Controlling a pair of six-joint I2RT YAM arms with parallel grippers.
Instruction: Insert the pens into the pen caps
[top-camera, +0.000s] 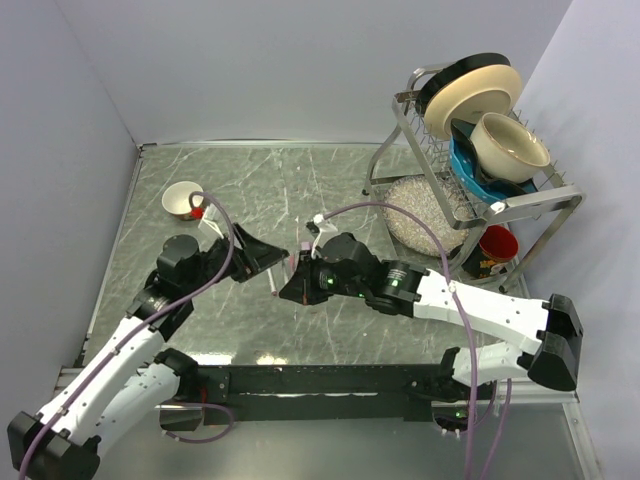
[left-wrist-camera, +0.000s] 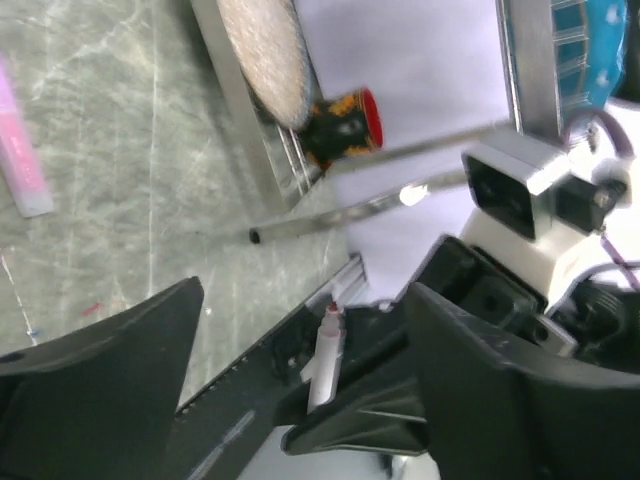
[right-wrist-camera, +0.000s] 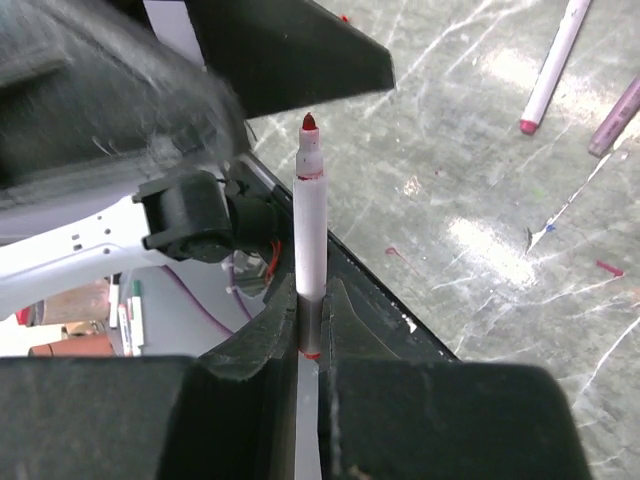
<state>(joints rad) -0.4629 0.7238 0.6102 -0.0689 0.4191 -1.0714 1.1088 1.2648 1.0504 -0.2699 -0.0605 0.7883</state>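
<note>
Right wrist view, right pincer (right-wrist-camera: 310, 325) pinching red-tipped pen (right-wrist-camera: 310, 220), tip outward, left pincer (left-wrist-camera: 305, 290) spread wide opposite

Left claw (left-wrist-camera: 305, 298) spread wide, pen (left-wrist-camera: 326, 358) between — red-tipped

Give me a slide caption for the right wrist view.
Right end effector clamps a red-tipped white pen, tip uncapped; another white pen lies on the table beyond.

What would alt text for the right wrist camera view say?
The right tool clamps a white, red-tipped pen pointing up the frame. A second pen lies on the grey marbled table beyond it.
</note>
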